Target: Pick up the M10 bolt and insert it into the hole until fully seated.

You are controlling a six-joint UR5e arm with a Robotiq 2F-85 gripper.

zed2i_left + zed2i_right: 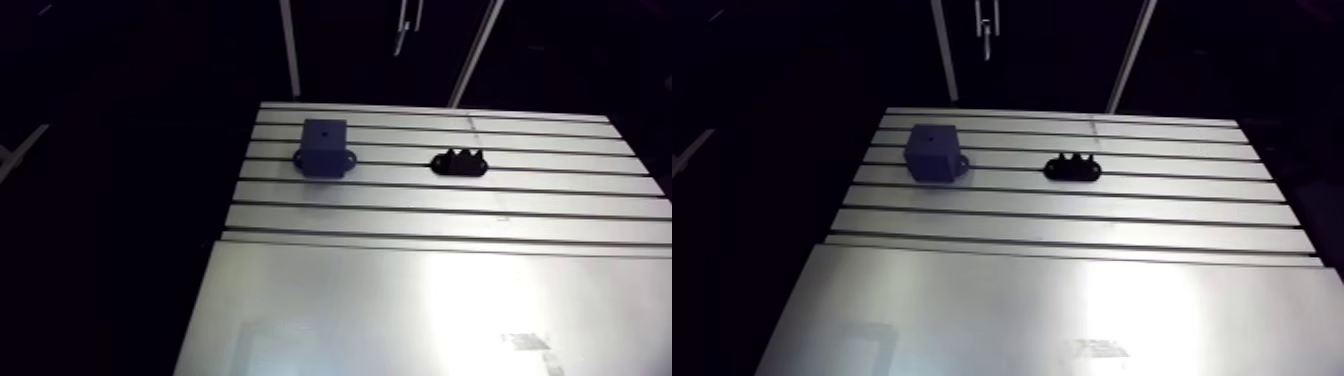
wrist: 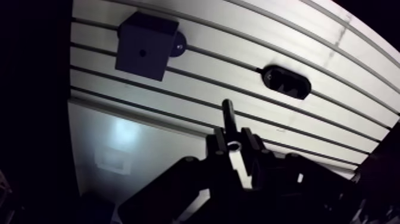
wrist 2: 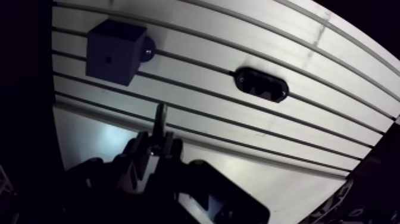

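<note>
While jaws pinch slim dark bolt, holed cube sits on slotted table.

Nothing legible; faint mark on the table seems unreadable.

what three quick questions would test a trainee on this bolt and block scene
1. True or false: the slim dark bolt is seated in the dark blue square block.
2. What is the two-finger gripper shut on? A) nothing B) the bolt C) the black oval holder
3. Fill in: the small round hole lies in the block's ___ face.

Key: 1 false; 2 B; 3 top.
</note>
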